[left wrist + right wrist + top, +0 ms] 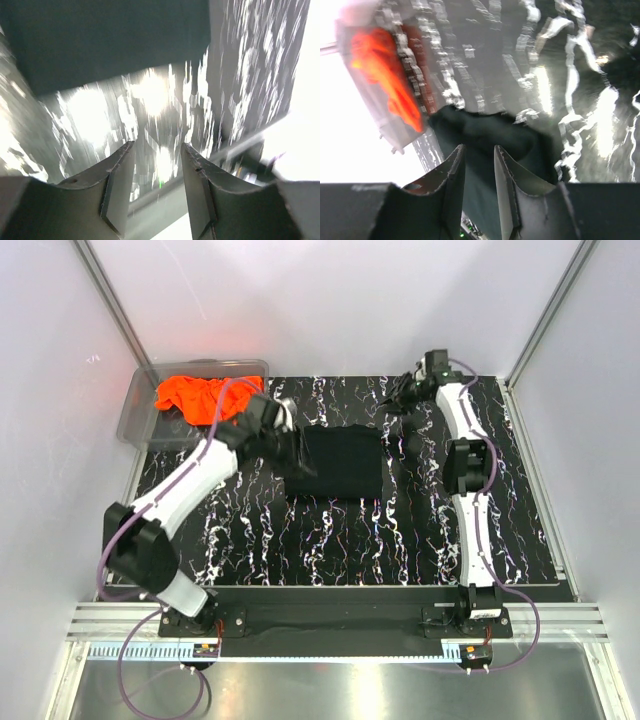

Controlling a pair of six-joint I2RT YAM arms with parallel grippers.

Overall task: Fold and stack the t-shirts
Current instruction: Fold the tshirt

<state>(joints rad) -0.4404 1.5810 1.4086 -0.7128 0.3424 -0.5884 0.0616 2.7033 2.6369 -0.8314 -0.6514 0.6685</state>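
The black t-shirt (336,462) lies folded into a rectangle in the middle of the marbled black table (420,530). The orange t-shirt (194,395) sits crumpled in a clear plastic bin (140,405) at the far left corner. My left gripper (296,452) is at the black shirt's left edge. In the left wrist view it (157,155) is open and empty, with the black shirt (115,40) just beyond the fingertips. My right gripper (399,393) hovers at the far right, away from the shirt. In the right wrist view it (479,150) is open and empty, facing the black shirt (490,132) and the orange shirt (385,70).
White walls with metal posts close in the table on the left, back and right. The bin (365,100) stands against the left wall. A metal rail (330,625) runs along the near edge by the arm bases.
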